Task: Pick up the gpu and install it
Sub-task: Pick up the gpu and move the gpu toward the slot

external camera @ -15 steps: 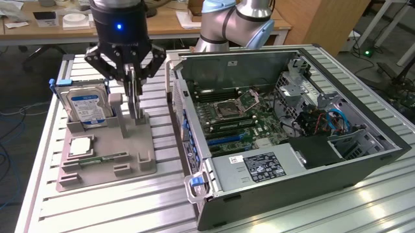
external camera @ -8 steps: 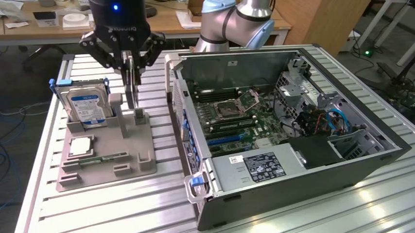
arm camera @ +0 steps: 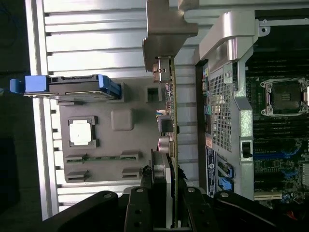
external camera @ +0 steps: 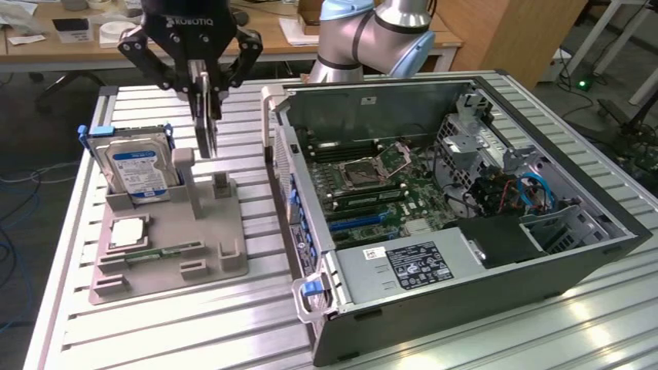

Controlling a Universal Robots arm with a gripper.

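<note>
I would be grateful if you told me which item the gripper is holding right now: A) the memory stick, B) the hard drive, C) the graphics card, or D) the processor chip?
C: the gripper is closed on the thin graphics card, which hangs edge-on over the grey holder, while the hard drive sits in its slot in that holder.
</note>
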